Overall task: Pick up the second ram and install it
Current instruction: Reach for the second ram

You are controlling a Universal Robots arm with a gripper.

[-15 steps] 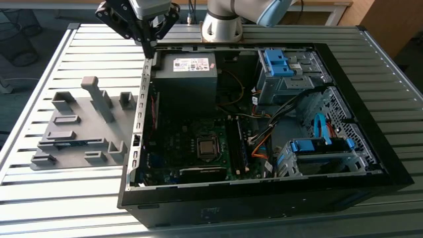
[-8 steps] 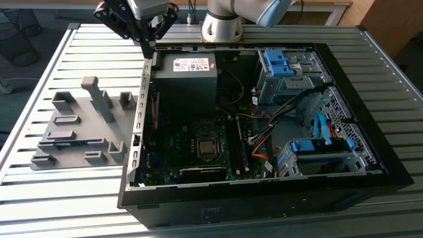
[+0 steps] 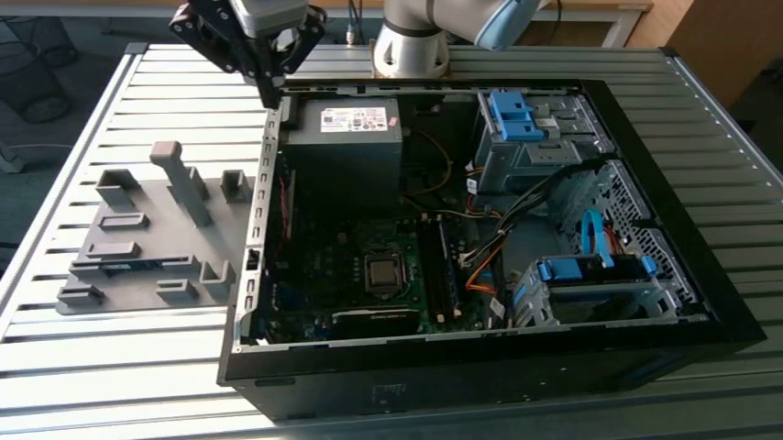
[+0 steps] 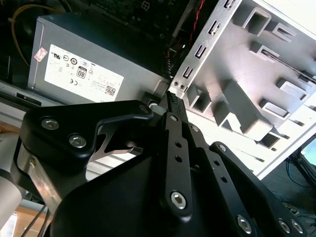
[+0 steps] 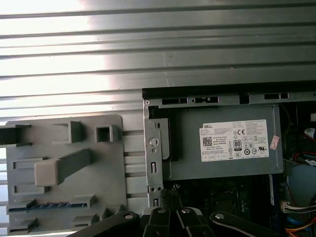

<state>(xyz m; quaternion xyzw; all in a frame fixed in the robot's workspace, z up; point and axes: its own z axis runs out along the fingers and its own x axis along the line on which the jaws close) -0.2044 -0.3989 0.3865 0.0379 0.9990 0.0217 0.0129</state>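
Observation:
The second ram (image 3: 128,266) is a thin blue-green strip lying in a slot near the front of the grey holder plate (image 3: 157,213), left of the open computer case (image 3: 490,357) in the exterior view. In the first wrist view the ram (image 5: 49,205) shows as a blue edge in the holder plate (image 5: 111,168). My gripper (image 3: 270,95) hangs above the case's back left corner, well behind the ram. Its fingers are shut with nothing between them, as both wrist views show (image 4: 170,97) (image 5: 170,201).
A grey power supply (image 3: 348,124) (image 5: 222,143) fills the case's back left corner just below the gripper. A tall grey post (image 3: 183,179) rises from the holder plate. Motherboard (image 3: 380,270), cables and blue drive cages (image 3: 593,275) fill the case. The slatted metal table (image 3: 147,367) runs all around.

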